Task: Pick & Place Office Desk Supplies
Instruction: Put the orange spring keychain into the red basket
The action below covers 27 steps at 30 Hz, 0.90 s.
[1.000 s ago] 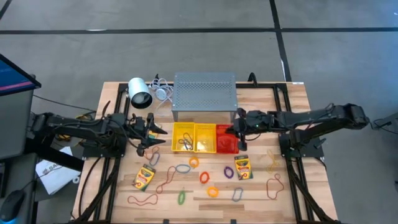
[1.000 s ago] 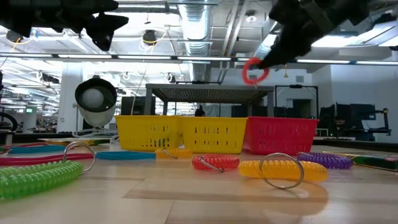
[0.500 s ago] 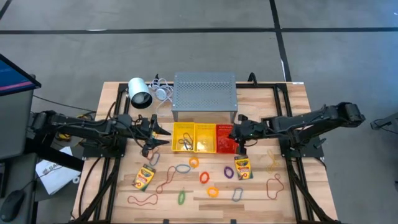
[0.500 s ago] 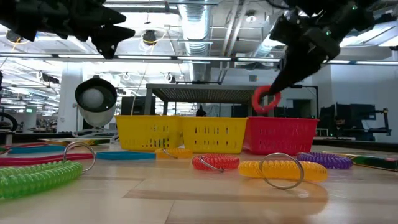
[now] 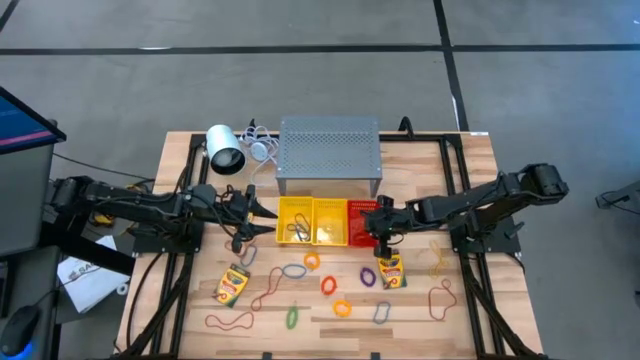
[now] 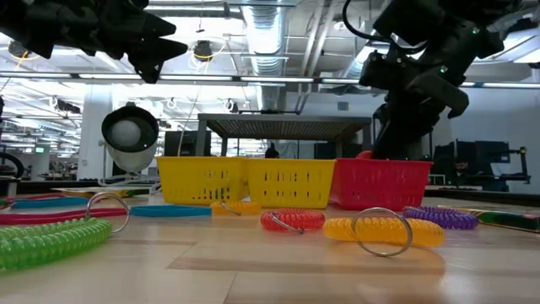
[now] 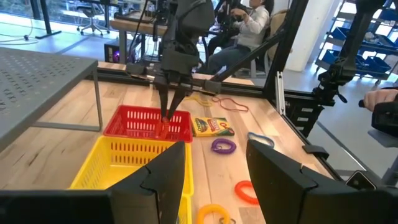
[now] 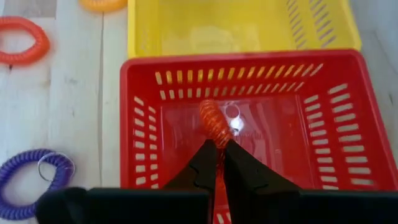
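Red coil ring [image 8: 216, 124]: pinched between the pressed-together fingers of the right hand [image 8: 216, 157], hanging inside the red basket [image 8: 140, 112], near its floor, not yet let go.

Red basket: rightmost of three joined bins on the table [image 5: 470, 170], beside two yellow baskets [image 5: 311, 222]; scissors or similar lie in the left yellow one.

Right hand: reaches in from the right and points down into the red basket; in the left wrist view its fingers are dipped below the rim.

Left hand [image 5: 262, 213]: hovers above the table just left of the yellow baskets, fingers spread, holding nothing.

Loose supplies, front half of table: two crayon boxes [image 5: 232, 285] [image 5: 389, 270], the second just beside the right arm; coil rings in orange [image 5: 328, 285], purple [image 5: 368, 276], yellow [image 5: 342, 308], green [image 5: 292, 317] and grey [image 5: 381, 313]; several rubber bands [image 5: 228, 322]. All still to be sorted.

Behind the baskets: grey stand [image 5: 329, 150] and white lamp [image 5: 225, 150].

Risks, as judged: the springy ring may cling to a finger or bounce over the low wall if released too high; the fingers may catch the slotted wall on withdrawal and drag the linked baskets; the arm's sweep could nudge the nearby crayon box.
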Each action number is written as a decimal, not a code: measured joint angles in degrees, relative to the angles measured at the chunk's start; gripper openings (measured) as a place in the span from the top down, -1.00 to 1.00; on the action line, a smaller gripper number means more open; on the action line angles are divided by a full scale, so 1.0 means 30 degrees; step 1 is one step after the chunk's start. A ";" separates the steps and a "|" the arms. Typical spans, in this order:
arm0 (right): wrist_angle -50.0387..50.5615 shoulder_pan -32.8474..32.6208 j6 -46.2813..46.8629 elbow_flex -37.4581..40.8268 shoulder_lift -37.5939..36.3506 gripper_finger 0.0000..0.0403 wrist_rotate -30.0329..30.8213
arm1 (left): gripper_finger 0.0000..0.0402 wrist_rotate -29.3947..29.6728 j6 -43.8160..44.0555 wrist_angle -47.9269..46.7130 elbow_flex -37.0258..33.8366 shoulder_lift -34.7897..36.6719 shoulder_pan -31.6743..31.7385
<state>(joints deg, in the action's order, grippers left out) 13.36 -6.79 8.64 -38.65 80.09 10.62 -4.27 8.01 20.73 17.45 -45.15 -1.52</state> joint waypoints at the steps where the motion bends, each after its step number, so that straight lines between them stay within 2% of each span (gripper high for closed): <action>1: -0.0100 0.0000 0.0000 0.0000 0.0000 0.95 -0.0002 | 0.17 0.0000 0.0000 -0.0007 0.0000 0.0000 0.0000; 16: -0.0220 -0.0357 -0.0007 -0.0022 0.0922 0.93 -0.0066 | 0.17 0.0000 -0.0007 -0.0015 0.0000 0.0000 0.0000; 27: -0.0173 -0.0357 -0.0007 -0.0022 0.0860 0.71 -0.0067 | 0.17 0.0000 -0.0002 -0.0022 0.0000 0.0000 0.0000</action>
<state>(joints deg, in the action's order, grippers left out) 12.84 -7.86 8.62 -38.72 82.67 10.41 -4.27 8.01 20.67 17.45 -45.15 -1.52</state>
